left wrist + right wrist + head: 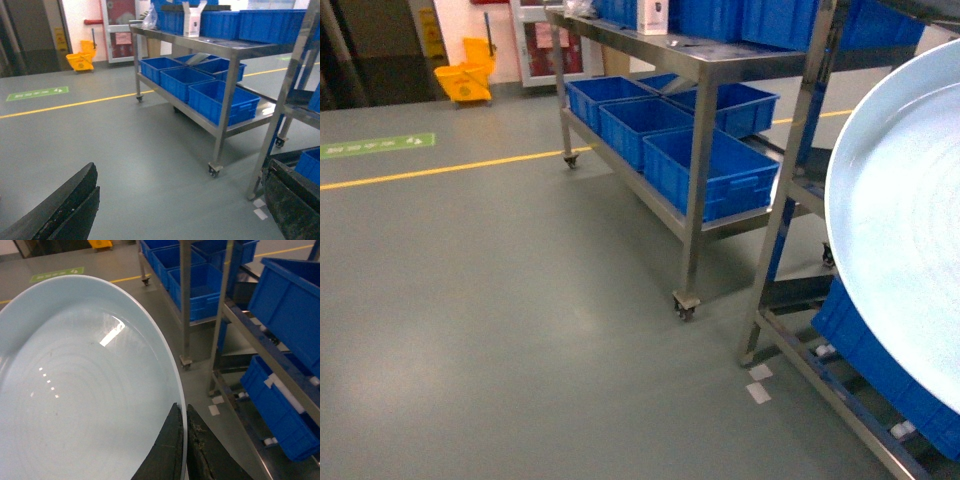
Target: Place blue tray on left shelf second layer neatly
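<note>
On the far left stands a yellow plastic mop bucket [466, 78] against the wall, well apart from my work, and a yellow painted line [450, 168] crosses the grey floor. My left claw [175, 210] hangs empty above this floor, its two black fingers [70, 210] spread wide apart, so it cannot help if something slips.

In the middle is the shiny stainless-steel rack on wheels [695, 190], with deep-blue ribbed rectangular crates [705, 170] on its low layer and a white carton [653, 15] on top. I judge this is the shelf for the task, and it is not yet near me.

On the right, my right claw [183, 440] is clamped on the rim of the pale light-blue round plastic tray [85, 390]; I hold it in the air, tilted, beside a second steel frame [790, 200] with more blue crates.

The grip is only at one thin edge, so the tray can swing or slide out, I think. Its wide rim is also near the steel uprights and may knock one when I turn left
</note>
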